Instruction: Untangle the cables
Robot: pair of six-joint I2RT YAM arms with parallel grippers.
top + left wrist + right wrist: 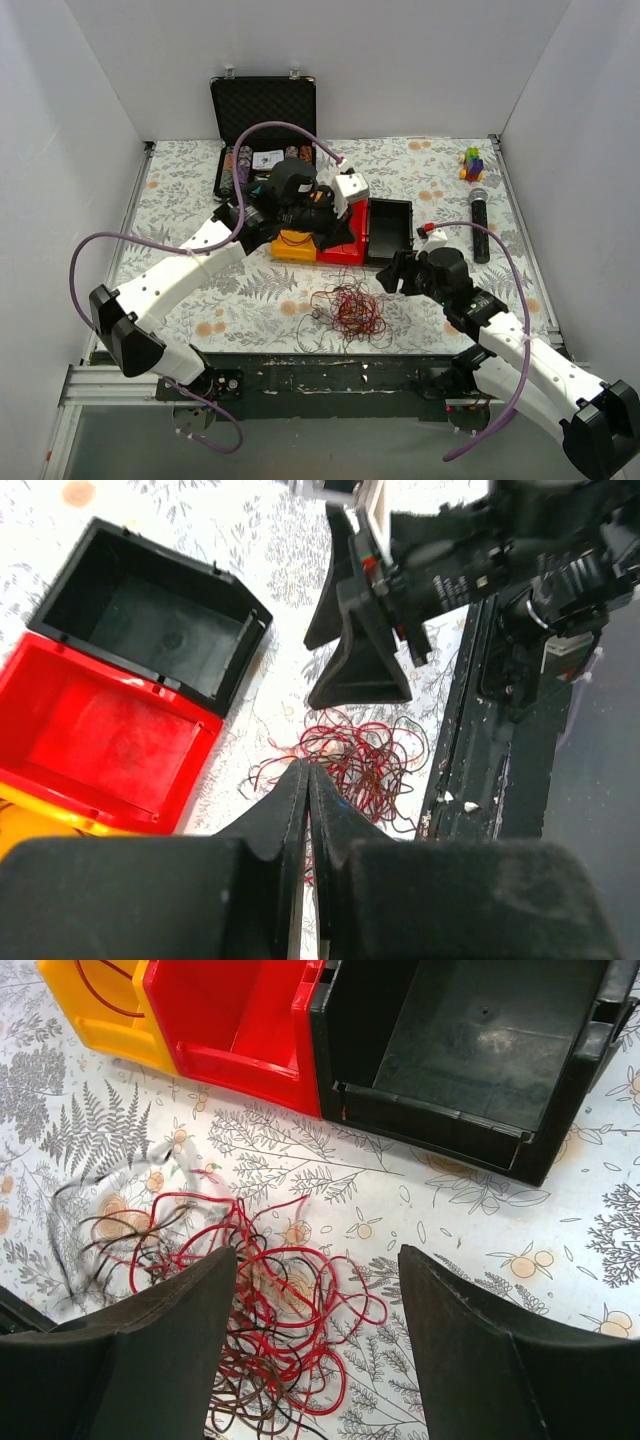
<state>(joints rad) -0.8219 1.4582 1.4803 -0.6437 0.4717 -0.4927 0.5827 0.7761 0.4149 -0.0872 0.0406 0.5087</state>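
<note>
Down at the near edge of the table (180, 290), on the fern-print cloth, I see the cables (345, 312) lying in one loose nest, mostly red loops with darker brown strands mixed in. One strand is lifted and moving; most of the bunch rests flat on the cloth.

From the right wrist view, the right gripper (315, 1260) has its jaws spread wide and nothing between them. The cables (270, 1330) lie below the gap, with most of the tangle toward the left finger and running under it. From above, the right gripper (395, 272) sits just to the right of the nest and a little behind it. How far above the cloth it hangs I can't judge from these angles.

Over at the left gripper (308, 810), the fingers are pressed together, tip to tip. They point toward the cables (350, 760), and the tips overlap the nest's edge in that view, but I can't tell whether a strand is pinched there. The top view shows that wrist back over the bins, apart from the nest.

Behind the nest, three open bins stand side by side and touching: yellow bin (100, 1020), red bin (240, 1020), black bin (470, 1050). One thin dark-red strand curves inside the yellow one.
</note>
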